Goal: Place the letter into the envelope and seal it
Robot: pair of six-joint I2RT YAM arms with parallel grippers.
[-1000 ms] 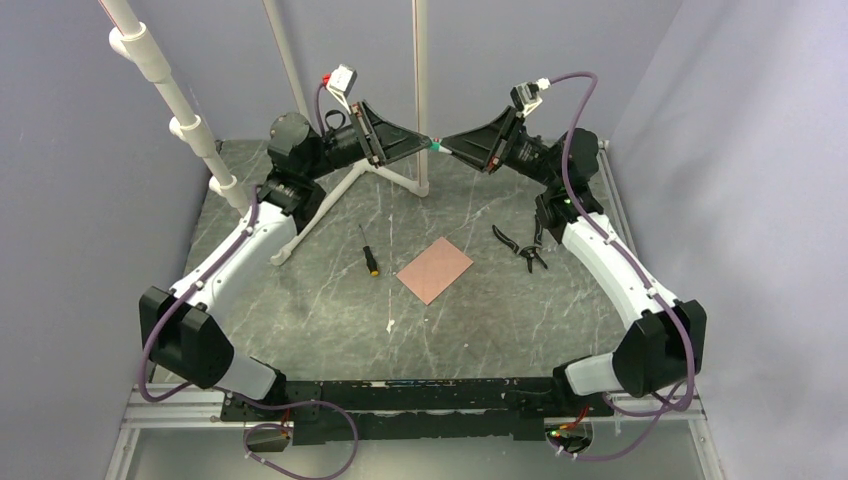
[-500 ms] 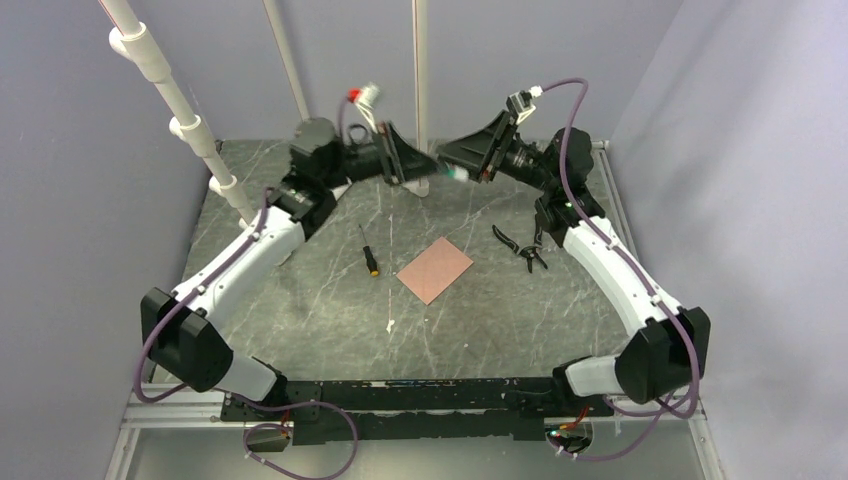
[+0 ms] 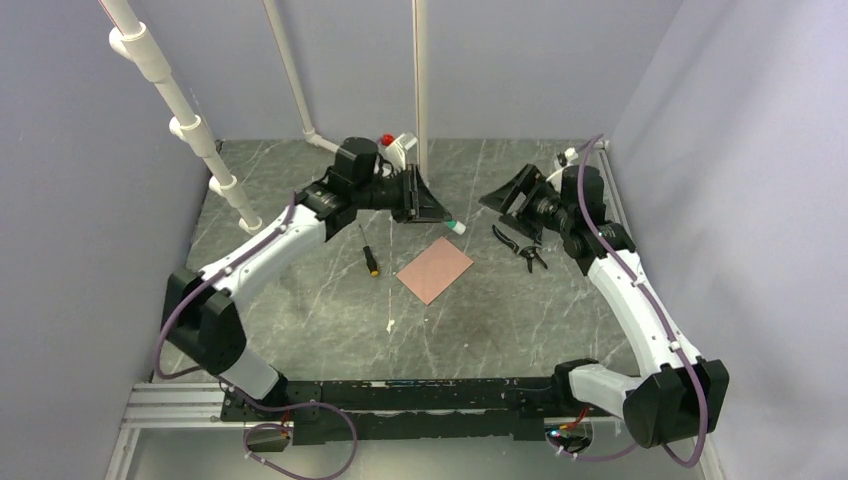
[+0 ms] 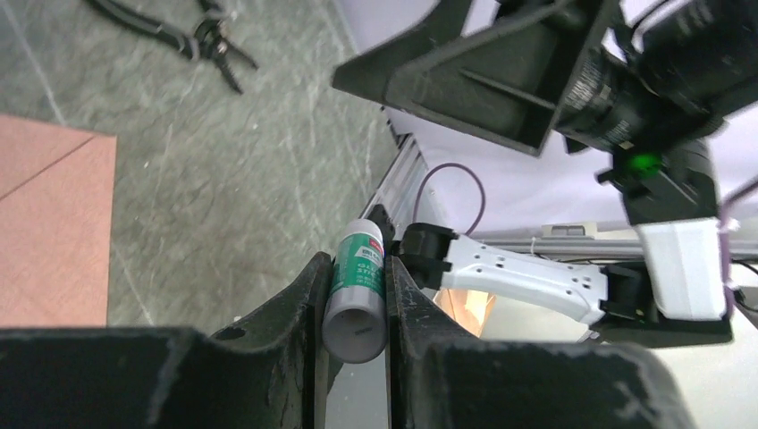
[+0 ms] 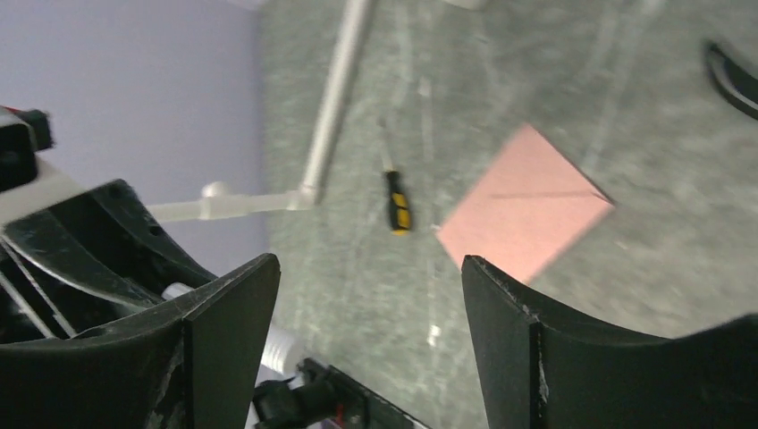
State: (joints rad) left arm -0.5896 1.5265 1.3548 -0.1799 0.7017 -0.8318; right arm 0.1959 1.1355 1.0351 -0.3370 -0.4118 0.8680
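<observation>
1. The envelope lies flat on the table, turned so that its corners point toward and away from the arm bases. A fold line runs across its pink face.
2. No separate sheet shows; whether the letter is inside the envelope cannot be told.
3. The left gripper is just beyond the envelope's far corner. Its jaws are clamped on a glue stick, a small white tube with a green label.
4. The glue stick points out past the fingertips to the right. It does not touch the paper.
5. The right gripper is beyond the envelope and to its right, apart from the left gripper. Its jaws stand wide apart with nothing between them.
6. A screwdriver with a black and yellow handle lies just left of the envelope, not touching it.
7. A pair of black pliers lies right of the envelope, a little farther back, below the right gripper.
8. A small white scrap lies on the table nearer the arm bases than the envelope, to its left.
</observation>
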